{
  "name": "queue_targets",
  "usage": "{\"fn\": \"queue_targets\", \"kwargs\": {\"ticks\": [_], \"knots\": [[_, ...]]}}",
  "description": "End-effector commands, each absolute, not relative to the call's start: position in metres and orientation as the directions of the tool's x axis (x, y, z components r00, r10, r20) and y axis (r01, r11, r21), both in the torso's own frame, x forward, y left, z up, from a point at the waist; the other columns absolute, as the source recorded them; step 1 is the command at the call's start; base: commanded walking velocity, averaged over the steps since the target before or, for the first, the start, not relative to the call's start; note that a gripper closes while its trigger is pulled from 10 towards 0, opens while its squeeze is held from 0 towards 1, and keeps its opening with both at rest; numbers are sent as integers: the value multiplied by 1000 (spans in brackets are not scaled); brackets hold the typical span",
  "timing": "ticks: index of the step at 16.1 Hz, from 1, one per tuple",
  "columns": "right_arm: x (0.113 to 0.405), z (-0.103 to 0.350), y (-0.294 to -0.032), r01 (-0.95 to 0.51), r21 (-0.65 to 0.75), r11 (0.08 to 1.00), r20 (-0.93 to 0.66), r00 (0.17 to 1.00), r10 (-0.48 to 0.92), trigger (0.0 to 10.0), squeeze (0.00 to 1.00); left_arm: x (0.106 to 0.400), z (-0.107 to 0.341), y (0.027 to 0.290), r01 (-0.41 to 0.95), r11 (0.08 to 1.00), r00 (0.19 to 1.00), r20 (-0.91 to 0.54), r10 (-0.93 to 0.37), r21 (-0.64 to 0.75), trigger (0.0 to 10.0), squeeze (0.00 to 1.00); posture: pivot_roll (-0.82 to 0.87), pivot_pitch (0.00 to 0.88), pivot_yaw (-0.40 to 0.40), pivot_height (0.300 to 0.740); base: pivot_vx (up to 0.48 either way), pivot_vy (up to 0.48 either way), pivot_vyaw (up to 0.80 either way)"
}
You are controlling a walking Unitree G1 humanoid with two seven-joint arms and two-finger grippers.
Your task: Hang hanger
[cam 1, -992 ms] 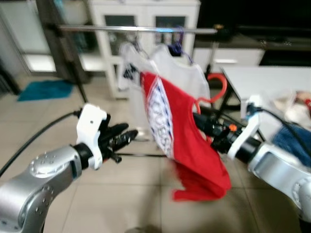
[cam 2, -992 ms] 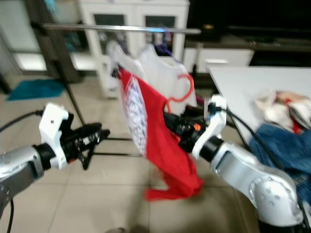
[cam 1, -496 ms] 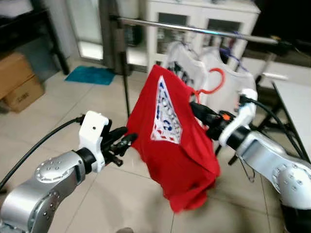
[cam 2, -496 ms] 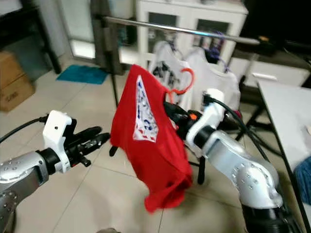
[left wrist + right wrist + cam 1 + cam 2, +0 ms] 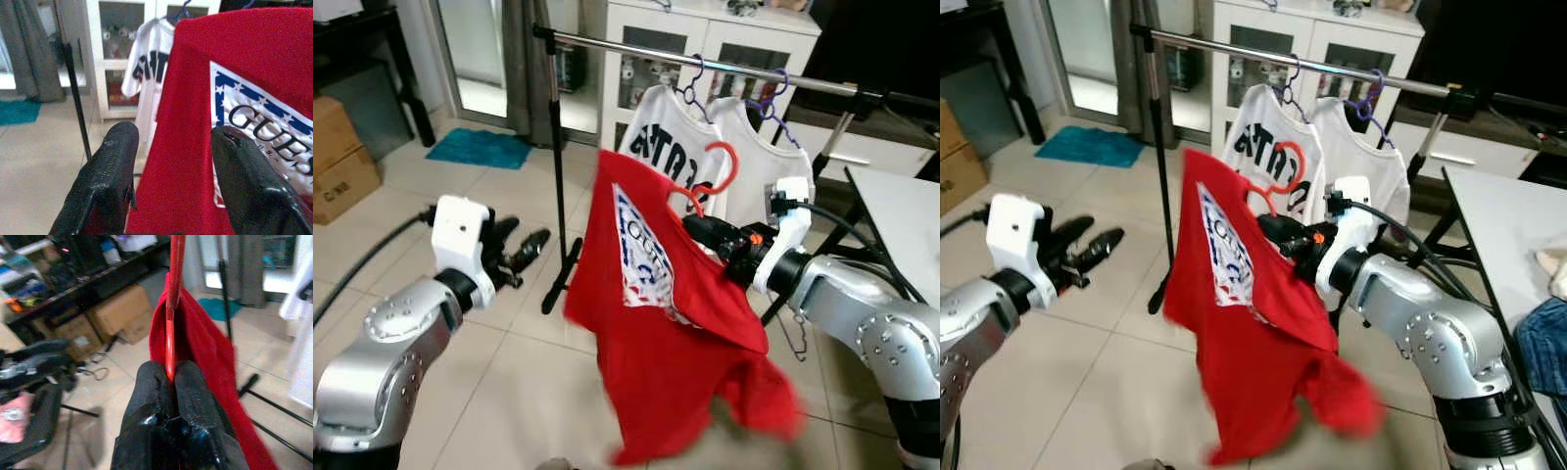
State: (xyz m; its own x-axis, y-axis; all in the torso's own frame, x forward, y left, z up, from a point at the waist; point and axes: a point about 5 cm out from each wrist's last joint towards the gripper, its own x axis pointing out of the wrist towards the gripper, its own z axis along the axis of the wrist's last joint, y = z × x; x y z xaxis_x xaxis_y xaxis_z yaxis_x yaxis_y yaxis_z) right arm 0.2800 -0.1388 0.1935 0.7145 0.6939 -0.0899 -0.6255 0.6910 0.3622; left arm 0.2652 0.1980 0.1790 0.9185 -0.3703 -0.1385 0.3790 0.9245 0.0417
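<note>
A red t-shirt with a white and blue print hangs on a red hanger, whose hook rises in front of the white shirts. My right gripper is shut on the hanger's red bar, holding it in the air below the metal rail. My left gripper is open, out to the left of the red shirt and apart from it; its fingers point at the shirt's printed front.
Two white t-shirts hang on purple hangers from the rail. The rack's black upright stands on the tiled floor between my left gripper and the red shirt. A cardboard box sits far left, a white table at right.
The camera has turned and the rack shows nearer. My left gripper has drawn back left, away from the red shirt's edge. The red shirt has swung and hangs lower.
</note>
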Motion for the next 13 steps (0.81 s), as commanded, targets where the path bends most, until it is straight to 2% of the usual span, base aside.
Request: {"fn": "queue_targets", "kwargs": {"ticks": [1,4,5,6,9,11,13], "knots": [[282,209,-141,-659,360,660,-22,701,713,10000,0,270,183,199,391,918,916,-125,-381,69,10000,1000,79,0,-70,740,0,0,0],[280,217,-143,-699,410,585,44,656,753,10000,0,280,182,206,405,909,910,-140,-390,104,10000,1000,81,0,-69,740,0,0,0],[279,219,-145,-716,423,556,68,637,768,10000,0,286,180,211,400,908,913,-145,-382,126,10000,961,74,0,-58,740,0,0,0],[278,221,-148,-730,421,538,80,621,780,10000,0,294,183,214,396,905,916,-138,-376,159,10000,0,74,0,-58,740,0,0,0],[276,225,-152,-748,348,565,64,620,782,10000,0,307,190,217,377,907,926,-106,-363,188,10000,0,65,0,-44,740,0,0,0],[270,231,-149,-778,341,527,104,588,802,10000,0,314,186,217,381,908,924,-96,-369,174,10000,0,62,0,-43,740,0,0,0],[263,233,-146,-813,341,473,130,539,832,10000,0,322,183,210,442,883,897,-82,-435,157,10000,0,60,0,-44,740,0,0,0]]}}
